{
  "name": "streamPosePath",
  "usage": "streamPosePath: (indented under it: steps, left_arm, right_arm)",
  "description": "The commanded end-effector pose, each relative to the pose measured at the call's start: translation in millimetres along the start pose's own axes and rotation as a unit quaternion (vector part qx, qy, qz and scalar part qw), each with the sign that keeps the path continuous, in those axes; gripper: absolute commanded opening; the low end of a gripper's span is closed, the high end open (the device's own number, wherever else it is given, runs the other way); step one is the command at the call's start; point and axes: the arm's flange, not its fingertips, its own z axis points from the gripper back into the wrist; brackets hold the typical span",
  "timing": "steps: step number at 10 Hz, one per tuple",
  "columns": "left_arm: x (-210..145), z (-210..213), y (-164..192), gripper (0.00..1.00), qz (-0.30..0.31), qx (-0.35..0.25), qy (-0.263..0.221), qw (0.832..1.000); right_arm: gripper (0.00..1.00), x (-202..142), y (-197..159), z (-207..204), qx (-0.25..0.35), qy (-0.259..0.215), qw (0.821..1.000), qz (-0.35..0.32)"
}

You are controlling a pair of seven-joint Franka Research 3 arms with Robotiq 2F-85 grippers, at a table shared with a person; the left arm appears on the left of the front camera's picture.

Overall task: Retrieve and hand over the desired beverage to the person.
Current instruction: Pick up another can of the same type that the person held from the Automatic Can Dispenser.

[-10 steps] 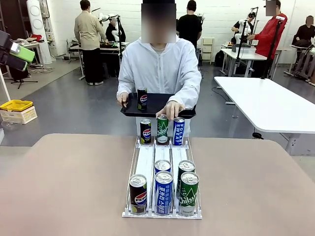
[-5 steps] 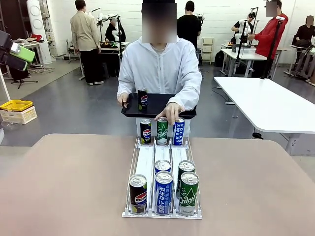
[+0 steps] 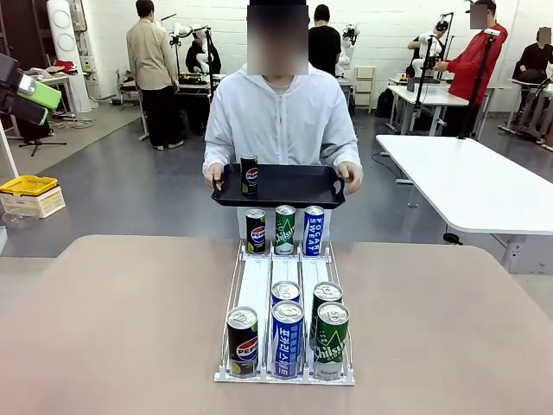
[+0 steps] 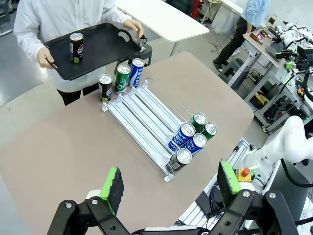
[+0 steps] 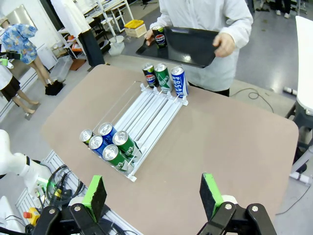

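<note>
The person (image 3: pixel 278 121) in the white hooded jacket stands at the far edge and holds a black tray (image 3: pixel 289 187) with both hands. A dark Pepsi can (image 3: pixel 249 173) stands upright on its left part. On the brown table (image 3: pixel 112 328) lies a white three-lane rack (image 3: pixel 257 285). At its far end stand a Pepsi can (image 3: pixel 256 231), a green can (image 3: pixel 285 229) and a blue Pocari Sweat can (image 3: pixel 314 230). Several cans crowd its near end (image 3: pixel 288 337). My left gripper (image 4: pixel 171 181) hangs open high over the table. My right gripper (image 5: pixel 153 196) is open too, nothing between its fingers.
A white table (image 3: pixel 484 186) stands beyond the right corner, and a yellow box (image 3: pixel 28 186) sits on the floor at the left. Other people work at benches far behind. Bare brown tabletop lies on both sides of the rack.
The person's hand has lifted off the green can at the rack's far end and gone back to the tray's handle. The cans and both grippers have not moved.
</note>
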Motion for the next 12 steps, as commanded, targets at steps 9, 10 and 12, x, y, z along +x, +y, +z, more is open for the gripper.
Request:
streamPosePath:
  steps: [9, 10, 12]
  left_arm:
    - [1.3, -0.8, -0.1, 1.00, -0.005, -0.009, -0.003, 1.000]
    - [1.3, -0.8, -0.1, 1.00, -0.005, -0.009, -0.003, 1.000]
    - [1.3, -0.8, -0.1, 1.00, -0.005, -0.009, -0.003, 1.000]
  right_arm:
    - [1.00, 56.5, 131.2, -271.3, -0.173, 0.302, 0.921, -0.174]
    - [1.00, 50.0, 132.7, -299.0, -0.201, 0.315, 0.910, -0.180]
    - [1.00, 33.7, 141.7, -338.4, -0.230, 0.350, 0.890, -0.182]
